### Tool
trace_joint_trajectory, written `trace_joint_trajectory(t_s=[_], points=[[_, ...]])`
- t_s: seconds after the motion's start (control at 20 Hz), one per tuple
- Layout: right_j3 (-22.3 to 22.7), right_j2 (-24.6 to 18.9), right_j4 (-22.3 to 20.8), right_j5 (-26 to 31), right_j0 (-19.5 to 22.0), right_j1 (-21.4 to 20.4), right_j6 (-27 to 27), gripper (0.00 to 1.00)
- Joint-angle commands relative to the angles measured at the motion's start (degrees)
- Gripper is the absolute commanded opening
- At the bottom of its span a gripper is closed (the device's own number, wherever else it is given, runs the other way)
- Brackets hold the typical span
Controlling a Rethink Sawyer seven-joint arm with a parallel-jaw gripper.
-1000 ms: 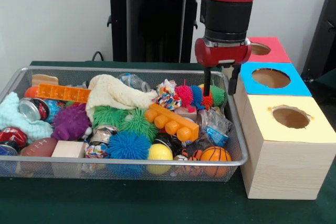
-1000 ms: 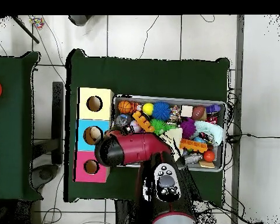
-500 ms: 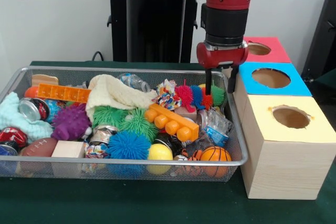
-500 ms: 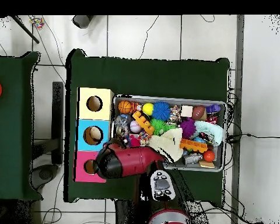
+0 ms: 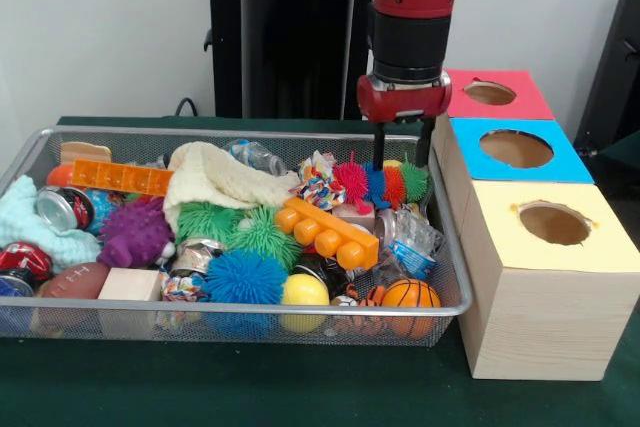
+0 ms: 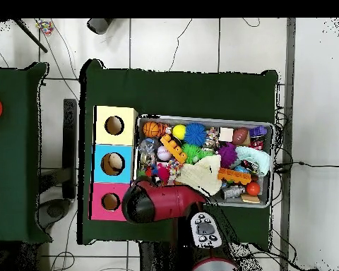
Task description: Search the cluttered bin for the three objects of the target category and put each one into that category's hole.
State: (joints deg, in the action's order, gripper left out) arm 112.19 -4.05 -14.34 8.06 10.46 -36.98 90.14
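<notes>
A wire bin (image 5: 250, 133) holds a jumble of toys: spiky balls in blue (image 5: 245, 277), green (image 5: 262, 235) and purple (image 5: 133, 232), a small basketball (image 5: 410, 295), a football (image 5: 75, 280), crushed cans (image 5: 62, 209), an orange brick (image 5: 330, 232) and a cream cloth (image 5: 215, 177). My gripper (image 5: 401, 159) hangs open over the bin's back right corner, just above a red, blue and green spiky toy (image 5: 385, 185), holding nothing. In the overhead view the red arm (image 6: 158, 201) hides it.
Three wooden boxes with round holes stand right of the bin: red (image 5: 520, 105) at the back, blue (image 5: 570, 162) in the middle, yellow (image 5: 600, 247) nearest. From above they show as yellow (image 6: 102, 116), blue (image 6: 100, 152) and red (image 6: 98, 190).
My gripper has shifted left, from beside the blue box to over the bin's back right corner, lowering slightly. It stays open and empty.
</notes>
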Motion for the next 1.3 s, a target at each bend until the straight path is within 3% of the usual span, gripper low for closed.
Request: trace_joint_trajectory(t_s=[0.05,0.45,0.7,0.95,1.3], points=[[-1.9,-1.2,2.7,12.1,0.5,-5.1,5.5,1.0],[-10.1,1.5,4.7,20.7,-3.0,-4.7,8.3,1.0],[-13.8,1.7,5.1,21.3,-3.5,-1.6,8.9,1.0],[-15.6,1.8,5.4,23.7,-3.7,-1.2,8.7,1.0],[-20.9,-1.0,4.8,21.3,0.0,4.9,4.2,1.0]])
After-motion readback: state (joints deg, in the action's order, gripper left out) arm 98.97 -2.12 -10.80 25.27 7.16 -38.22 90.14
